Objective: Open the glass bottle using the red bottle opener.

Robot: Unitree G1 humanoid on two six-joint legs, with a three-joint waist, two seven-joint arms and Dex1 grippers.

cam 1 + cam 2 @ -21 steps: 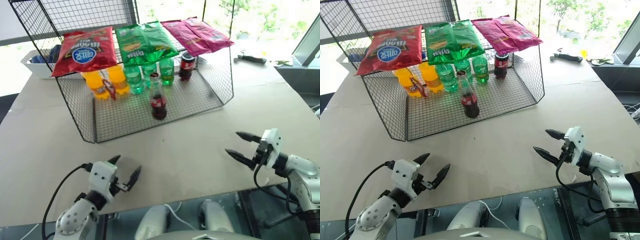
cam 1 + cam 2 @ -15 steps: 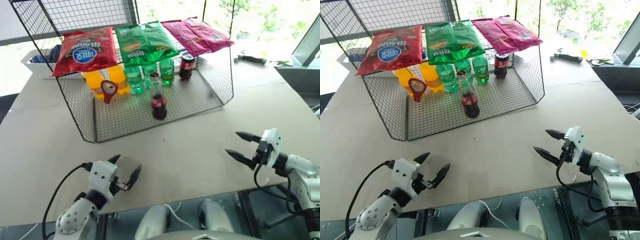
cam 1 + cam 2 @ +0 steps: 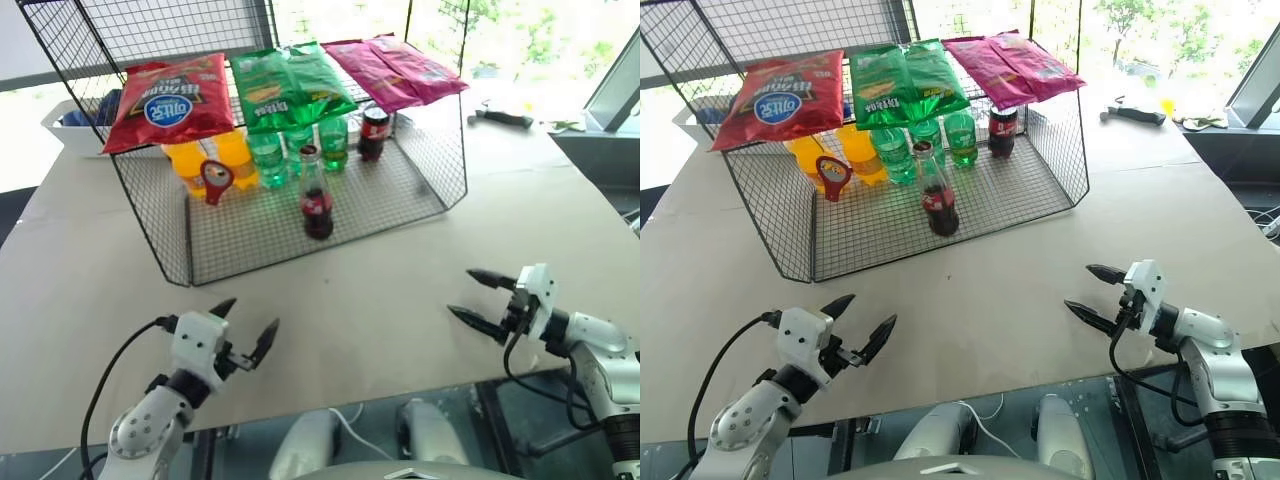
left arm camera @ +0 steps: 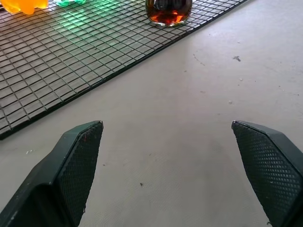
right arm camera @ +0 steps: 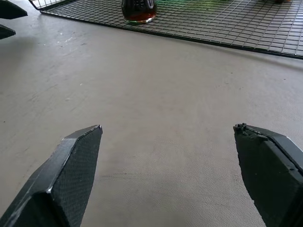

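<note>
Both end effectors sit in about the same place as a moment ago, and the red bottle opener [image 3: 214,179] now shows its face where it earlier showed edge-on. Using the wire rack [image 3: 300,215] as landmark: the glass bottle [image 3: 316,198] stands upright on the rack's floor, near the middle of its open front. The opener hangs or leans at the rack's left side, just in front of the orange bottles [image 3: 205,160]; which of the two cannot be told. The left end effector [image 3: 245,335] and right end effector [image 3: 480,298] hover well in front of the rack, fingers spread wide, holding nothing. Neither task item has been grasped, so the opening has not yet begun.
</note>
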